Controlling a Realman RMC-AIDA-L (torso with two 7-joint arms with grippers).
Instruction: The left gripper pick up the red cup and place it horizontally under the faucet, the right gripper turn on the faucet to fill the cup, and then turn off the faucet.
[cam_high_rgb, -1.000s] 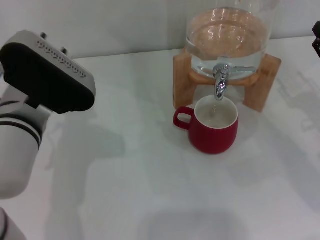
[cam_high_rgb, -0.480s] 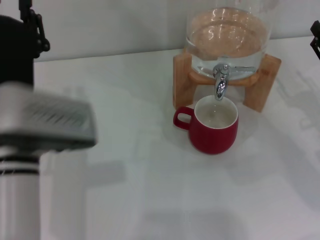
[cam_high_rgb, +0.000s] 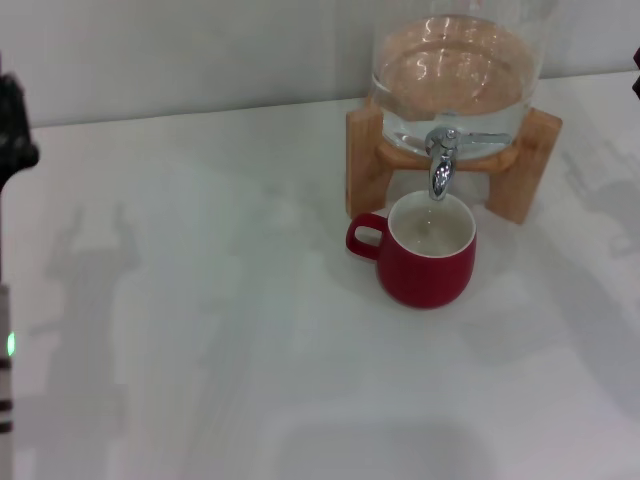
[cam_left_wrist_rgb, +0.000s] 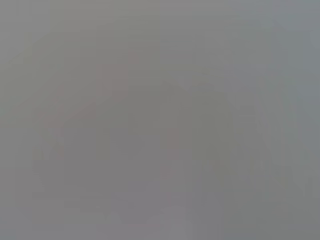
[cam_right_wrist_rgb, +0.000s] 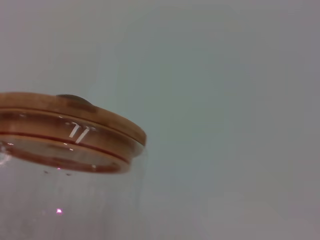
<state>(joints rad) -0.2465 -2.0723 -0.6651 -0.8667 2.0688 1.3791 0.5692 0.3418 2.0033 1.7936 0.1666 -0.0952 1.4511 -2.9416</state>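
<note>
The red cup (cam_high_rgb: 427, 251) stands upright under the faucet (cam_high_rgb: 441, 165), whose lever points toward the right end effector (cam_high_rgb: 636, 82), its fingers partly open.

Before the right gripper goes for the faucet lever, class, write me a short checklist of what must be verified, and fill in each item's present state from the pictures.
1. Red cup upright on the table: ok.
2. Cup mouth directly beneath the faucet spout: ok.
3. Left gripper clear of the cup, at the view's left edge: ok.
4. Right gripper within reach of the lever: cannot tell; only a sliver shows at the head view's right edge.
5. Water in the glass dispenser: ok.
6. Cup empty: cannot tell.
</note>
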